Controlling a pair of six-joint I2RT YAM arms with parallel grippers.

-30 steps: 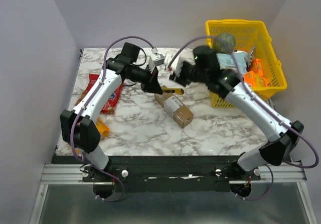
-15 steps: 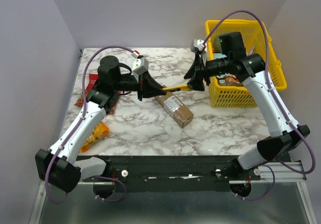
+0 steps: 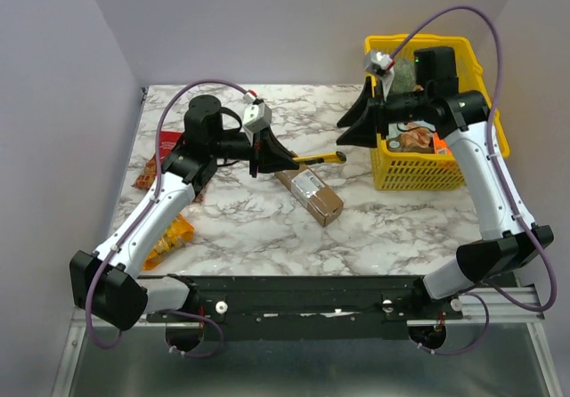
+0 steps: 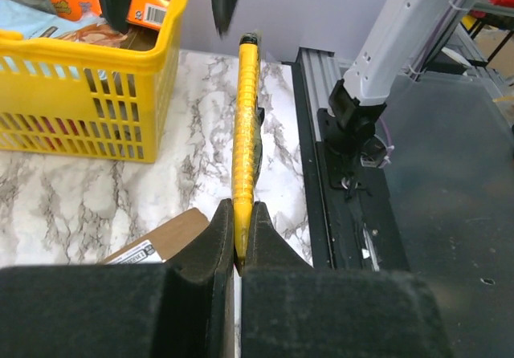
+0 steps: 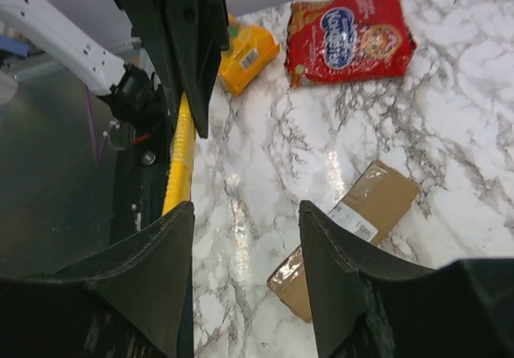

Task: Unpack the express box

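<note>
The right claw [image 5: 245, 213] is poised near the cutter's free end, spread apart; the left claw [image 4: 238, 213] alone clamps the cutter [image 4: 245, 125] (express box [image 3: 309, 194] awaits slitting).

Pale grey walls [image 3: 267, 23] stand on three sides of a white marble table [image 3: 240, 223]; the floor [image 4: 458, 181] beside it is dark.
</note>
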